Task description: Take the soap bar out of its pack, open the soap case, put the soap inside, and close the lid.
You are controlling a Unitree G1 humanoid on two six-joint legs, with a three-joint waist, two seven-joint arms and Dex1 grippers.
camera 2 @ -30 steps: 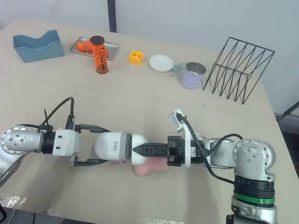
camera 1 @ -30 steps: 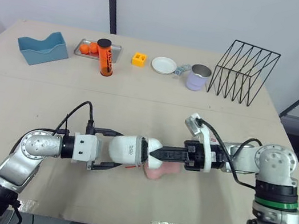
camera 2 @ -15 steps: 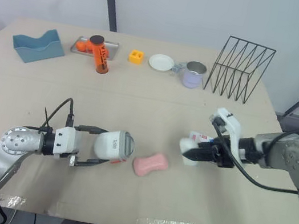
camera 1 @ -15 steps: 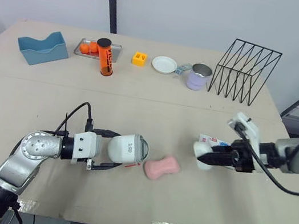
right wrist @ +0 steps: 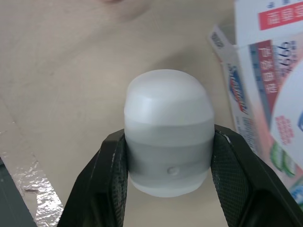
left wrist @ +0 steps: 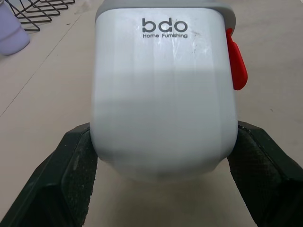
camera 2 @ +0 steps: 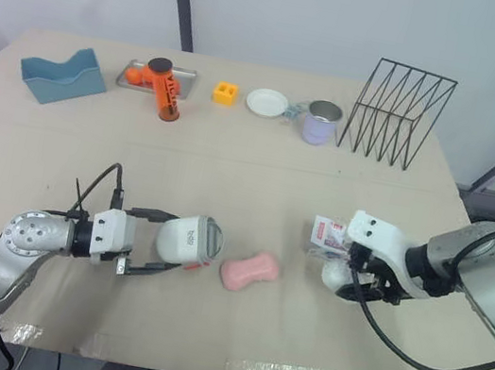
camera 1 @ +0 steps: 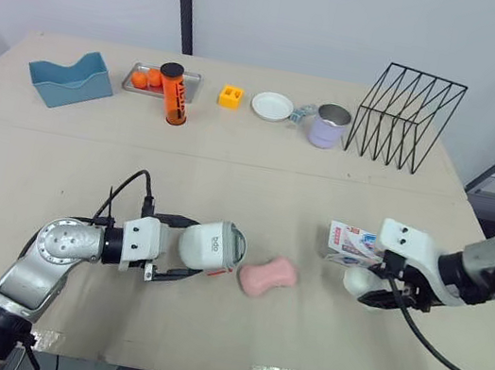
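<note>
Moved: the lid, pulled off the soap case a second ago, now sits low at your right, beside the soap pack. The case is open and ready for loading.
- Right gripper: fingers clenched on the lid.
- Left gripper: fingers clamped on the case.
- Soap bar: bare on the counter, just beside the case's mouth.

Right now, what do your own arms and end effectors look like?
Silver-grey rounded joints, white wrist housings, and black cables looping alongside each arm. The left end effector and right end effector each have two black fingers with finely textured pads.
</note>
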